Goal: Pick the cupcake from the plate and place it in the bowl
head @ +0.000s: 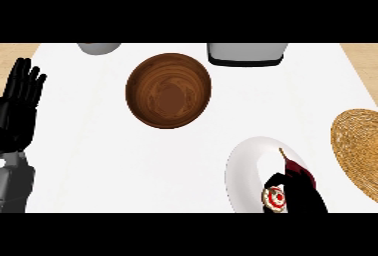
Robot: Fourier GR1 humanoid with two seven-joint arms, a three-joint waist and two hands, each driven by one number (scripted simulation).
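Grasp step: right hand [299, 182] fingers curl round the cupcake [275, 198] on the plate [247, 165]; next, lift toward the wooden bowl [168, 90] at eleven o'clock. Left hand [18, 107] rests released.

Bench [111, 150]: white, plain top filling most of the view.
Far corners: tan wood-grain surface [18, 50] past the bench's edges at upper left and upper right.
Woven mat [358, 150]: straw-coloured and round, lying at the right edge, cut off by the frame.
Far edge: grey vessel [99, 47] and grey-and-black appliance [246, 54], perhaps a toaster.
Light: even, with soft shadows.
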